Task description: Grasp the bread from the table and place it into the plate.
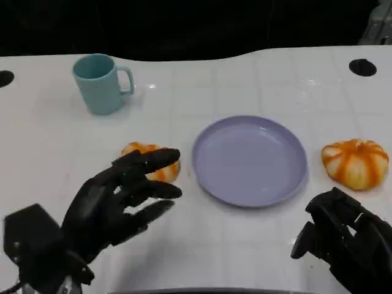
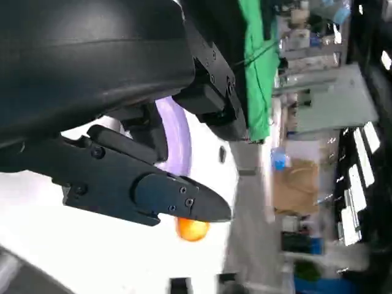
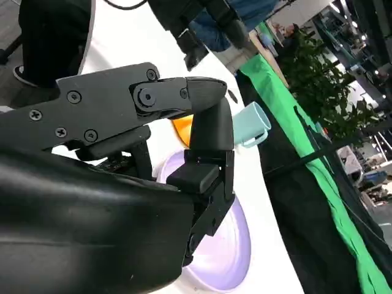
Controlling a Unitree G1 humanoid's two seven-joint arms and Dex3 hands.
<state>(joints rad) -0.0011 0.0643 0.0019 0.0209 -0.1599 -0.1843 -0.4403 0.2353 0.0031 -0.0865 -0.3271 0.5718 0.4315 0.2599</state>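
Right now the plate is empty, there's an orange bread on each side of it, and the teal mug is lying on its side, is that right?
Not quite: the head view shows the mug standing upright. The plate is empty, with a left bread and a right bread.

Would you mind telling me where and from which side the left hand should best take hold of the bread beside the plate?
Probably across its rounded sides, coming down from above. The bread lies flat and low on the table, apart from the plate, and the left hand hovers over its near edge, fingers spread.
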